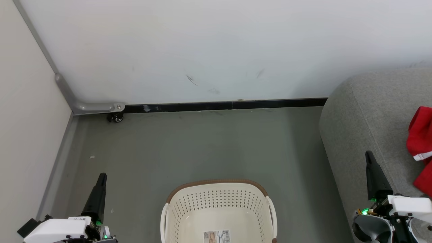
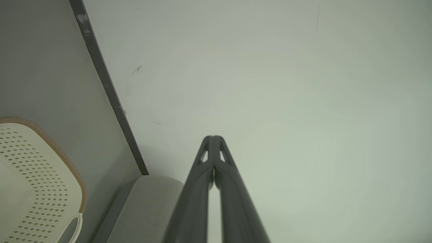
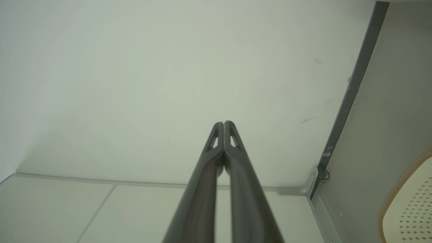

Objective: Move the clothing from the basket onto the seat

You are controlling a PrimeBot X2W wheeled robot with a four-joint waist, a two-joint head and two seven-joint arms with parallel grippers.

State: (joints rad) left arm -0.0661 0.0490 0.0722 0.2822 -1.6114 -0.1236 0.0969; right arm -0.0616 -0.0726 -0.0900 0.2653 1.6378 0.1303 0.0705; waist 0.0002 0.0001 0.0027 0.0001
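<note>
My left gripper [image 1: 102, 176] sat over the floor [image 1: 152, 158], fingers pressed together, nothing in them. Middle: the basket [image 1: 216, 182] showed a bare bottom and its label [image 1: 217, 236], but its near end ran off the frame, so I could have called it done with a garment unseen there. My right gripper [image 1: 369, 154] was closed and empty over the seat [image 1: 364, 108]; a careless swing could have snagged the clothing [image 1: 420, 133] lying on it at far right and dragged it off

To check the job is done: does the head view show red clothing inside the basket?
No, the basket shows a bare floor with a label, and the clothing lies on the seat.
</note>
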